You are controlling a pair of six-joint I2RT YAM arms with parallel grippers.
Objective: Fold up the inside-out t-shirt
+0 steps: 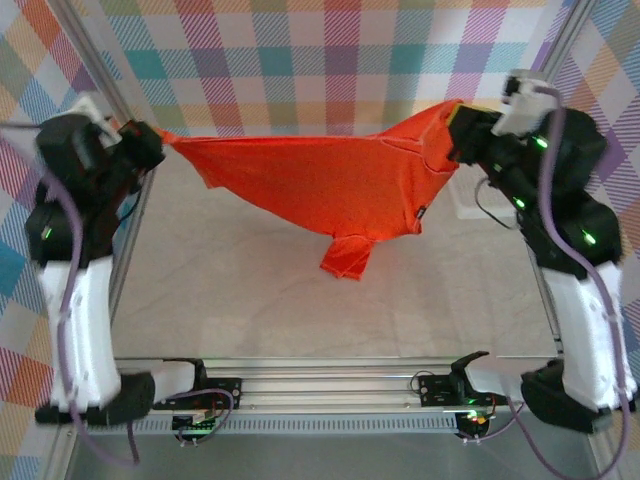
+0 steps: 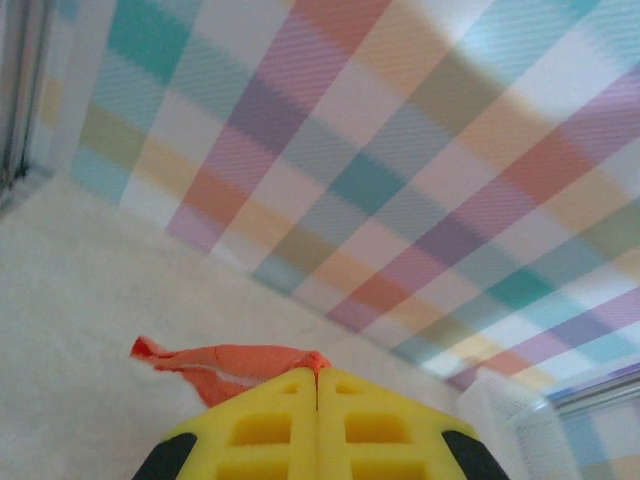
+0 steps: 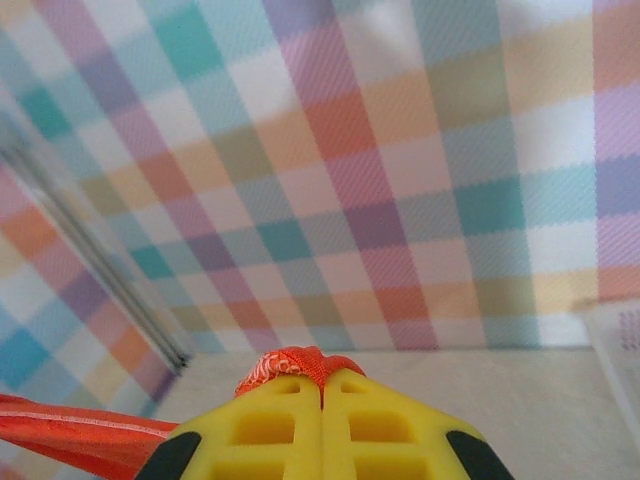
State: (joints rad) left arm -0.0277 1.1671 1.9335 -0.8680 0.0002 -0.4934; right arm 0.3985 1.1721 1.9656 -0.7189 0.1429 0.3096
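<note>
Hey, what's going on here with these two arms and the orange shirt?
The two arms hold the orange t-shirt stretched in the air between them. The left gripper is shut on one end, the right gripper on the other. One sleeve hangs down over the table. No fold has been made yet.

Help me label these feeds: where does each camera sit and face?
Top external: above, behind the bases, looking down at the table; both arms stretch the t-shirt.
Left wrist: on the left arm, facing the plaid wall; shut jaws pinch the t-shirt.
Right wrist: on the right arm, facing plaid wall; jaws shut too.
Shared: all show the t-shirt.
</note>
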